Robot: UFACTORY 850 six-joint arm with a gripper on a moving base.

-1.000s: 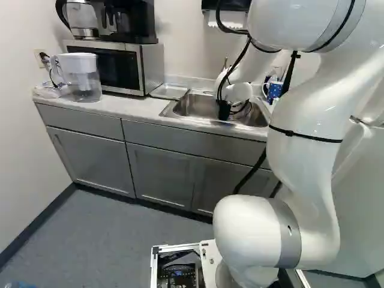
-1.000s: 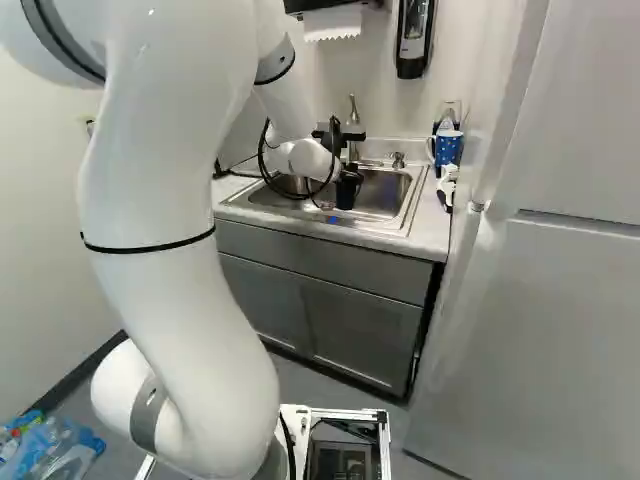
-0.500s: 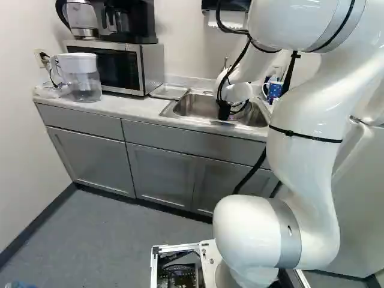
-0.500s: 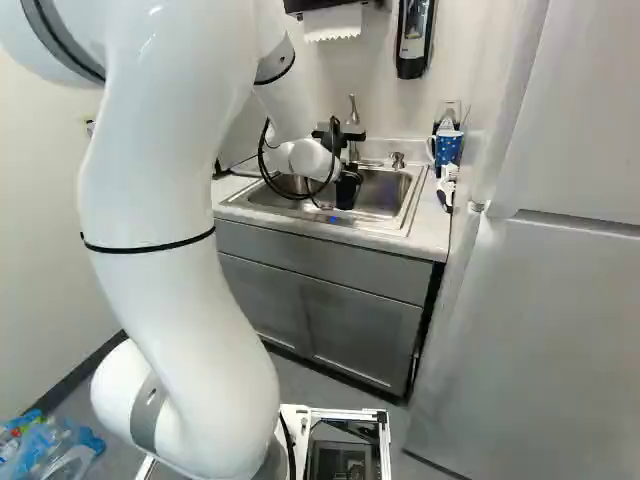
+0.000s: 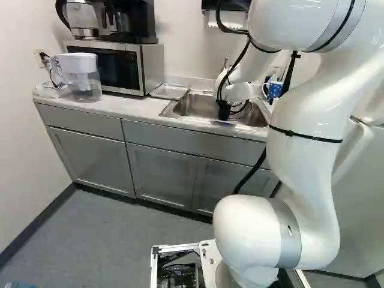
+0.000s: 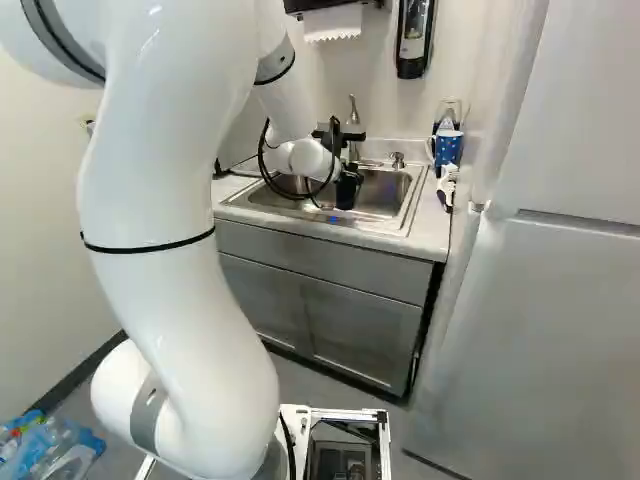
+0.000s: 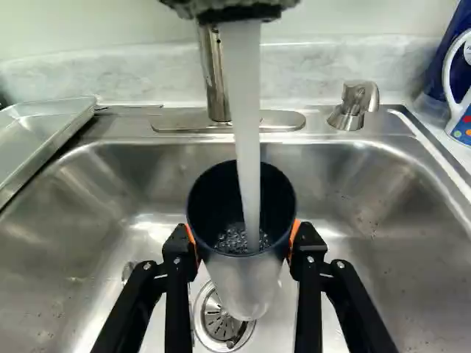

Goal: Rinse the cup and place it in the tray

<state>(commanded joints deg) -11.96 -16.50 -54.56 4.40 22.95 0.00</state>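
Your pincer (image 6: 347, 188) is gripping the tall cup (image 7: 237, 283), mouth up, over the sink (image 7: 59, 243). Water (image 7: 246, 110) runs into it; the drain (image 7: 219, 321) lies below. At ten o'clock, past the sink's rim, you have the tray (image 7: 44, 125) on the surface (image 5: 120, 105), then the microwave (image 5: 150, 66). The faucet (image 7: 215, 81) stands at twelve, its head overhanging your cup. The soap pump (image 7: 353, 107) is at one, the polka-dot mug (image 6: 448, 148) at two.

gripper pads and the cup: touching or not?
Touching. The wrist view shows it: the gripper's orange pads press the cup from both sides just below its rim, with no gap showing.
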